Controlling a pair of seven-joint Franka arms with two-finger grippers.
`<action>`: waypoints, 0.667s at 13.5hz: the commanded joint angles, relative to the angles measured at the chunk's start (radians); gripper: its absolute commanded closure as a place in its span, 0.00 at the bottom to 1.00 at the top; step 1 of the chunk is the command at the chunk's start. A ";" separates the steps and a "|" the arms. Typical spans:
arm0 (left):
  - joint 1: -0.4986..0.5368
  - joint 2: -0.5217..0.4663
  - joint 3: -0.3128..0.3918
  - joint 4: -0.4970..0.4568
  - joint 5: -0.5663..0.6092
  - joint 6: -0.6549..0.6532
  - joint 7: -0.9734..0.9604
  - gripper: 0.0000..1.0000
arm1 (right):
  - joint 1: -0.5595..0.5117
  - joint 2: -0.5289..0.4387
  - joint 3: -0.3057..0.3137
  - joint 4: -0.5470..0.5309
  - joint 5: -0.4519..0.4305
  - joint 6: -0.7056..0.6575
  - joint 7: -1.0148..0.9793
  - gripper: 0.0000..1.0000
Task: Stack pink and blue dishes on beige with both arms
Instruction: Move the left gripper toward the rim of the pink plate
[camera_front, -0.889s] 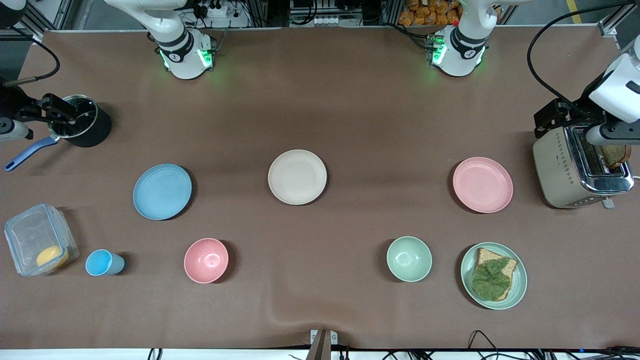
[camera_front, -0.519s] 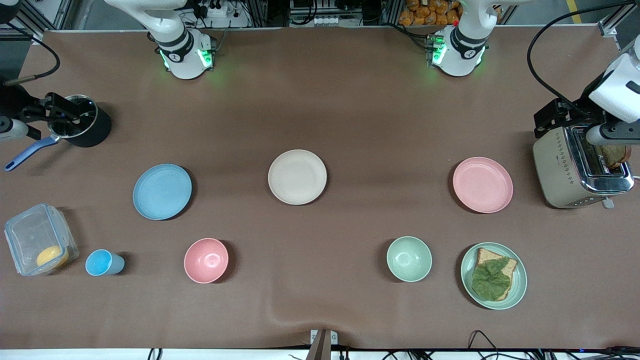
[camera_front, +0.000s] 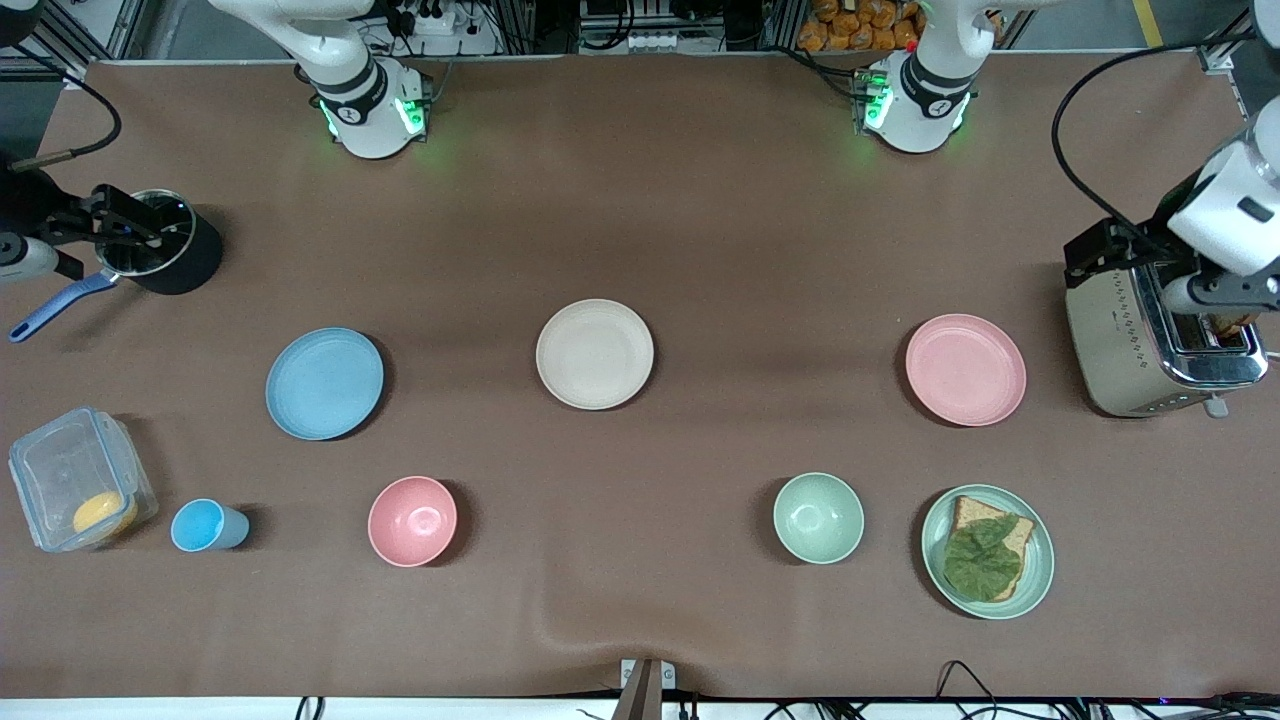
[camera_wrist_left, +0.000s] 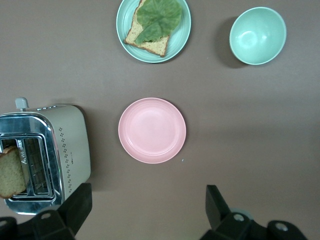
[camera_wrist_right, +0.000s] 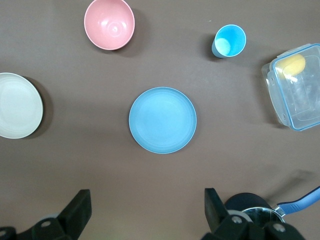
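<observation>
The cream-beige plate (camera_front: 594, 354) lies flat mid-table, also showing in the right wrist view (camera_wrist_right: 17, 105). The light blue plate (camera_front: 324, 383) lies toward the right arm's end, in full view of the right wrist camera (camera_wrist_right: 162, 120). The pale pink plate (camera_front: 965, 369) lies toward the left arm's end (camera_wrist_left: 152, 130). My left gripper (camera_front: 1215, 295) (camera_wrist_left: 146, 210) hangs open and empty over the toaster, apart from the pink plate. My right gripper (camera_front: 30, 255) (camera_wrist_right: 145, 210) hangs open and empty by the black pot, apart from the blue plate.
A toaster (camera_front: 1150, 335) holding a bread slice (camera_wrist_left: 11, 172) stands beside the pink plate. Nearer the front camera are a green plate with toast (camera_front: 988, 551), green bowl (camera_front: 818, 517), pink bowl (camera_front: 412, 520), blue cup (camera_front: 205, 526) and clear container (camera_front: 75, 480). A black pot (camera_front: 165, 255) stands beyond the blue plate's end.
The left arm's hand has shifted slightly over the toaster, covering more of the bread slice. The right arm and all dishes have hardly moved.
</observation>
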 joint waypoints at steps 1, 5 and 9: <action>0.023 0.006 0.002 -0.100 -0.007 0.118 0.028 0.00 | -0.017 0.000 0.015 0.015 0.000 -0.018 0.007 0.00; 0.022 0.025 0.002 -0.266 0.088 0.296 0.029 0.00 | -0.019 0.000 0.013 0.015 0.000 -0.018 0.005 0.00; 0.083 0.097 0.002 -0.385 0.102 0.474 0.031 0.00 | -0.022 0.000 0.010 0.015 -0.003 -0.019 0.005 0.00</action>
